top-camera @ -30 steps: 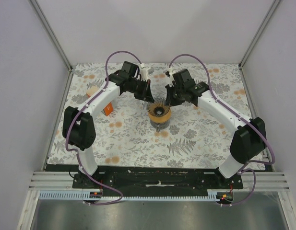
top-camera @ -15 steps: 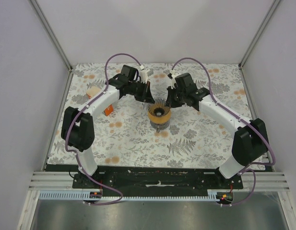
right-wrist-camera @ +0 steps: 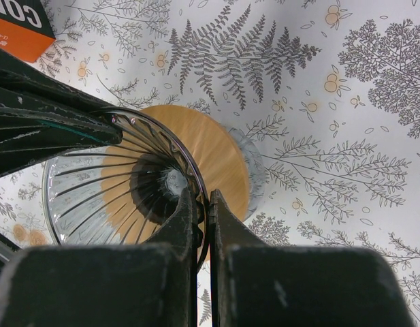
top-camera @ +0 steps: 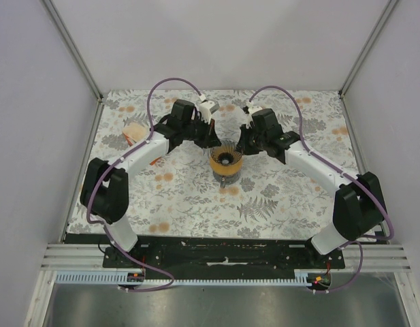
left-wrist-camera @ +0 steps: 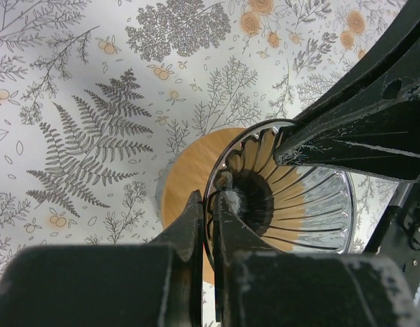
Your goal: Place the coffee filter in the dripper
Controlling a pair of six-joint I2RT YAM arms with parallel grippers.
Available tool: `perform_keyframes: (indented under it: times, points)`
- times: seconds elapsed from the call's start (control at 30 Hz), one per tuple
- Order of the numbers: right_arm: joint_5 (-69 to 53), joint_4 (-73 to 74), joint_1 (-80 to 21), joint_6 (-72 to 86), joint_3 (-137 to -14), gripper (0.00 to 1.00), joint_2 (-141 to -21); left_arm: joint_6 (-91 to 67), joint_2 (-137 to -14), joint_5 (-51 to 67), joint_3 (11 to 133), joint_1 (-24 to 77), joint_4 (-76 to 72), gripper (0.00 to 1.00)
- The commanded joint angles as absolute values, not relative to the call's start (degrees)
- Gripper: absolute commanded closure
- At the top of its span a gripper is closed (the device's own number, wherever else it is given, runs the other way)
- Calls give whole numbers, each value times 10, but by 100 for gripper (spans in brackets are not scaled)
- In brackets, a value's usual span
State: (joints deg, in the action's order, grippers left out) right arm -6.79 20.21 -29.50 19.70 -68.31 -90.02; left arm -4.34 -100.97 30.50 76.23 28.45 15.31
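Note:
The dripper [top-camera: 225, 155], a dark see-through ribbed cone, sits on the amber-brown ring [top-camera: 225, 165] in the middle of the table. My left gripper [top-camera: 213, 142] is shut on the dripper's left rim. In the left wrist view its jaws [left-wrist-camera: 208, 201] pinch the thin rim of the dripper [left-wrist-camera: 298, 204] above the ring [left-wrist-camera: 189, 170]. My right gripper [top-camera: 238, 144] is shut on the opposite rim. In the right wrist view its jaws [right-wrist-camera: 201, 197] clamp the rim of the dripper [right-wrist-camera: 94, 184]. No single white coffee filter shows in any view.
The ring rests on a clear grey glass cup [right-wrist-camera: 254, 170]. An orange packet with a cream stack of filters [top-camera: 135, 131] lies at the far left, partly under my left arm; its corner shows in the right wrist view [right-wrist-camera: 15, 24]. The enclosure walls stand close on three sides.
Both wrists have drawn in a little toward the dripper, with the grippers staying at its rim. My left forearm has swung, so the upper part of the packet shows.

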Motion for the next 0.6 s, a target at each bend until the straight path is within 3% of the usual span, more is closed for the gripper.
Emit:
perform_keyframes:
  times: [0.0,0.2,0.57]
  points:
    - [-12,252,-308,149,-645,100,-936,37,-1072,265,685,318,231,98]
    - [-47,257,-308,150,-658,100,-904,10,-1026,351,699,315,238,98]
    - [-50,282,-308,134,-716,82,-881,22,-1013,354,805,315,304,65]
